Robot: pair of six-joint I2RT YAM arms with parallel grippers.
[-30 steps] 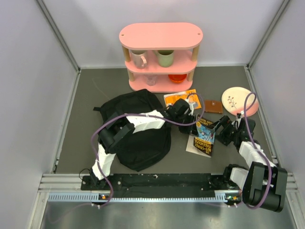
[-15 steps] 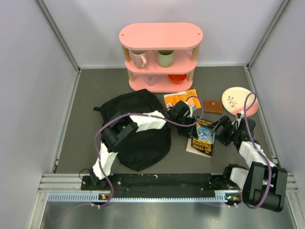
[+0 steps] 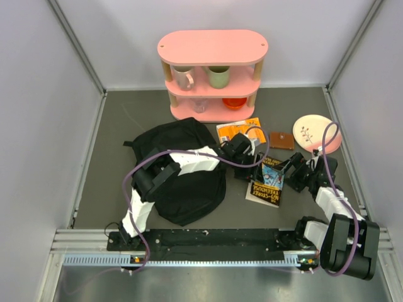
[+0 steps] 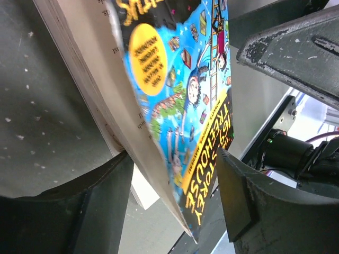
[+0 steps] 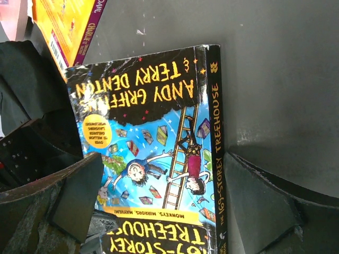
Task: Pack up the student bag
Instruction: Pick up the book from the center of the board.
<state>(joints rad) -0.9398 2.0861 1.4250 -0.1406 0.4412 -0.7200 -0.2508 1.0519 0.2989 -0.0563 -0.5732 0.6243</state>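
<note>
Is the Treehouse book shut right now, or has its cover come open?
Partly open: the left wrist view shows the front cover lifted off the page block, between the fingers of the left gripper.

Pale grey walls (image 3: pixel 38 94) close the space in on three sides, with metal strips running up the back corners. The counter (image 3: pixel 119 119) is dark grey and evenly lit, with only soft shadows. A pink three-tier shelf (image 3: pixel 212 47) stands at the back. A metal rail (image 3: pixel 208 242) lines the near edge.
</note>
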